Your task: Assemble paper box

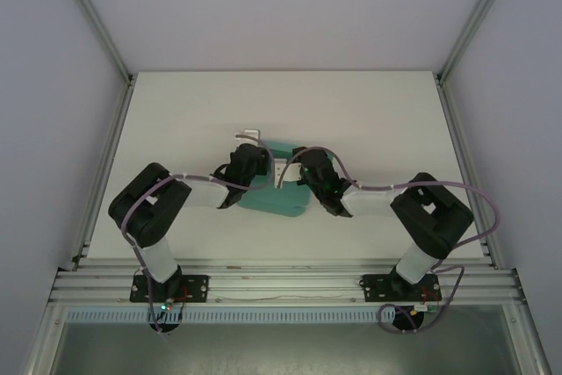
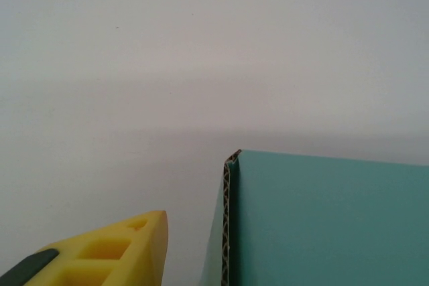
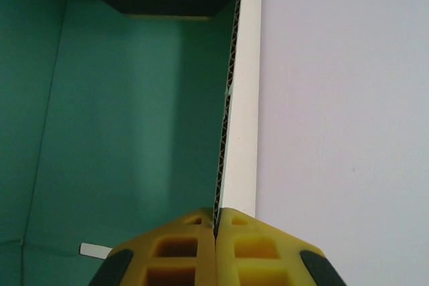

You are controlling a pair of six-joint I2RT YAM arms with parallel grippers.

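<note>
As seen from overhead, paper box [image 1: 279, 204]: lay teal at the middle of the surface [image 1: 378, 111], between both pincers.
Left pincer [image 1: 253, 164]: stood released; one finger [image 2: 127, 249] just beside the box's corrugated edge, not touching.
Right pincer [image 3: 215, 227]: clenched on a box panel's corrugated edge, teal on one face, white on the other.

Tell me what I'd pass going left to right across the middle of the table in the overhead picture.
The left arm → left gripper → paper box → right gripper, pinching the box's wall → right arm.
</note>
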